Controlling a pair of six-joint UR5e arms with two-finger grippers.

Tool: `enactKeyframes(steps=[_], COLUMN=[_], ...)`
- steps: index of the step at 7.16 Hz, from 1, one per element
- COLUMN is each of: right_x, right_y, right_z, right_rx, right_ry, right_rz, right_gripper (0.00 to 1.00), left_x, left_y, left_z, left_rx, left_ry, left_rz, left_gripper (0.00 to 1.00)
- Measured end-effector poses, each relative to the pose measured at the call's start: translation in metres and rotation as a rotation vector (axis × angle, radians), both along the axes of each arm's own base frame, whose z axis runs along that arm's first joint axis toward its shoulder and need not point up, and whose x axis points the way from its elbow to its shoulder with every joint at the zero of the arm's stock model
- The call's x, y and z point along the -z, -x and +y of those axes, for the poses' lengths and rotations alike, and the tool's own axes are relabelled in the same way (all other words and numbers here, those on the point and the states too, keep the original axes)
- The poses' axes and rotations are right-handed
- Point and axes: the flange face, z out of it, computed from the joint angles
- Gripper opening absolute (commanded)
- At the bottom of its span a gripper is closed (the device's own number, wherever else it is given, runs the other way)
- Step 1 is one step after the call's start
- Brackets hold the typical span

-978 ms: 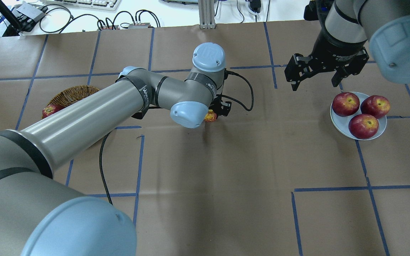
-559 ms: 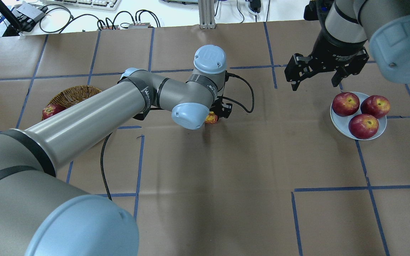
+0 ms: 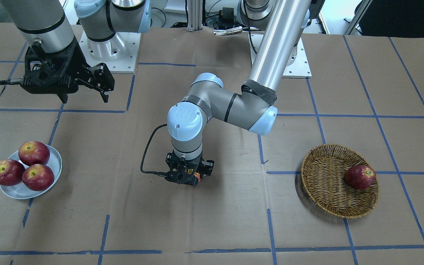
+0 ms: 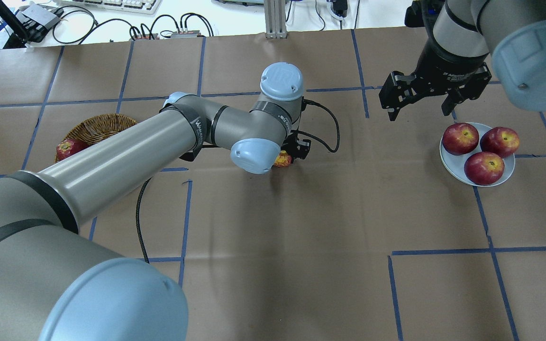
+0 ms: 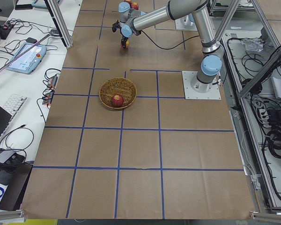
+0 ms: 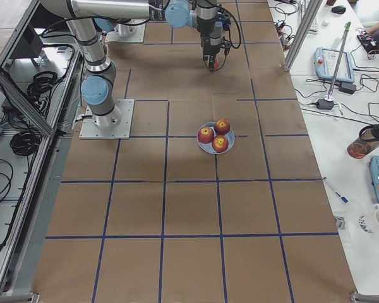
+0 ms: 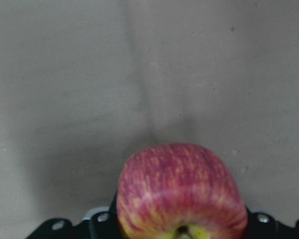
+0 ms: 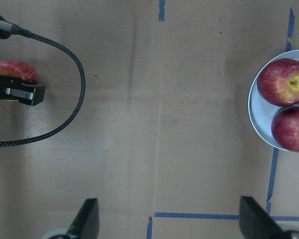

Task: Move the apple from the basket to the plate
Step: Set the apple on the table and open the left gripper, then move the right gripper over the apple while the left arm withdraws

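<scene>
My left gripper (image 4: 286, 156) is opening around the apple (image 4: 282, 159), pinkish-red and streaky with a yellow stem patch (image 7: 182, 194). It is low over the brown paper at the table's middle (image 3: 196, 176). The wicker basket (image 4: 97, 128) lies behind it at the left, partly hidden by my left arm, and it holds one darker red apple (image 3: 360, 176). The pale grey-blue plate (image 4: 507, 173) sits at the right and carries three dark glossy apples (image 4: 484, 167). My right gripper (image 4: 417, 113) is open and empty, raised just beyond the plate.
A black cable (image 4: 323, 125) loops from my left wrist over the table, and another cable (image 4: 136, 222) runs under the left arm. Blue tape lines cross the brown paper. Keyboards and cables lie beyond the far edge (image 4: 107, 19).
My left gripper has barely moved, with the apple in it. The right arm has not moved.
</scene>
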Motion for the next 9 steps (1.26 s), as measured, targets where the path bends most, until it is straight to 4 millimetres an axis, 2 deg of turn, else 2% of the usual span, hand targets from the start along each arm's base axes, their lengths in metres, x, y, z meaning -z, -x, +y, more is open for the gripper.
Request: enactKeyframes(steps=[2, 4, 5, 7, 8, 9], right_x=[0.000, 0.000, 0.000, 0.002, 0.000, 0.003], right_y=[0.000, -0.001, -0.002, -0.003, -0.007, -0.017], right_z=[0.000, 0.000, 0.000, -0.002, -0.006, -0.013], right_rx=[0.000, 0.000, -0.002, 0.007, 0.020, 0.039], right_ry=[0.000, 0.000, -0.001, 0.002, 0.029, 0.060], right_rz=[0.000, 0.000, -0.001, -0.003, -0.004, -0.007], right_gripper=[1.00, 1.00, 1.00, 1.00, 1.00, 1.00], left_x=[-0.032, -0.098, -0.135, -0.215, -0.246, -0.268], left_y=[-0.006, -0.031, -0.053, -0.117, -0.143, -0.162], left_z=[0.001, 0.010, 0.018, 0.046, 0.066, 0.087], left_rx=[0.017, 0.041, 0.056, 0.096, 0.110, 0.117], left_ry=[0.030, 0.039, 0.024, -0.009, -0.003, 0.015], left_rz=[0.011, 0.013, 0.005, -0.009, -0.010, -0.009], left_gripper=[0.99, 0.99, 0.99, 0.99, 0.99, 0.99])
